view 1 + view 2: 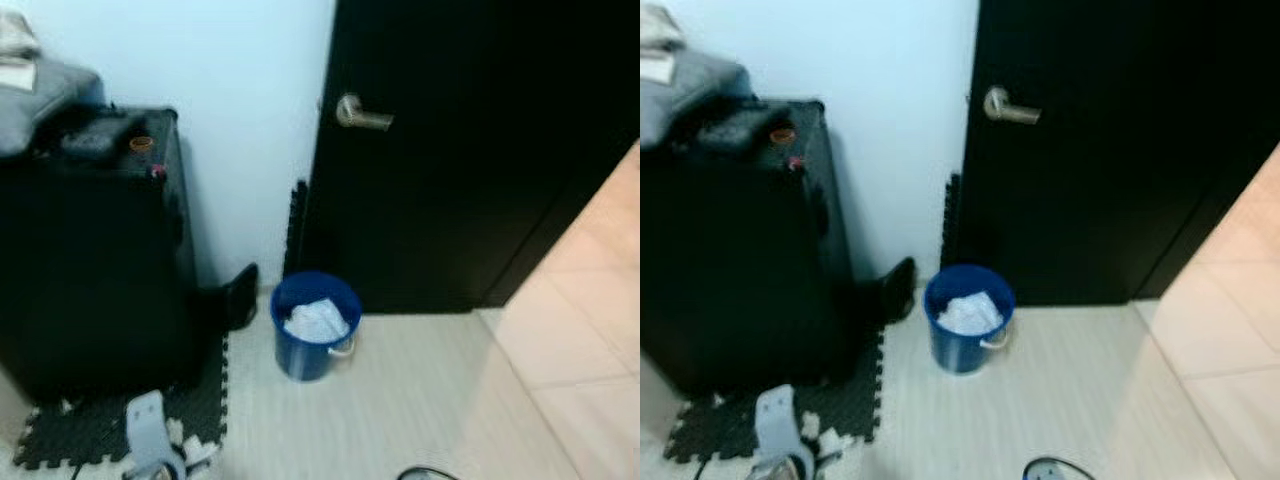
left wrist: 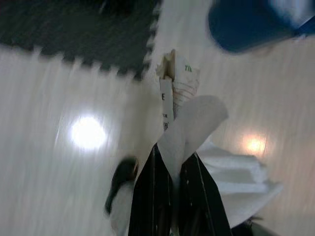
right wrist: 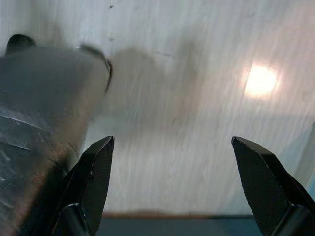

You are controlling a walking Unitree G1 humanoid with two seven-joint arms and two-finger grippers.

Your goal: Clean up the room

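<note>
While right hand [image 3: 172, 182] gapes, left hand [image 2: 172, 196] pinches paper [image 2: 189, 128] (wrist view).

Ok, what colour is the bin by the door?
Blue bin, with white crumpled paper inside. It shows best in the left eye view.

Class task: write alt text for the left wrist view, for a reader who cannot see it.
The left gripper has its two black fingers shut on crumpled white paper above a pale floor. Ahead sit a blue bin and the edge of a black foam mat.
</note>
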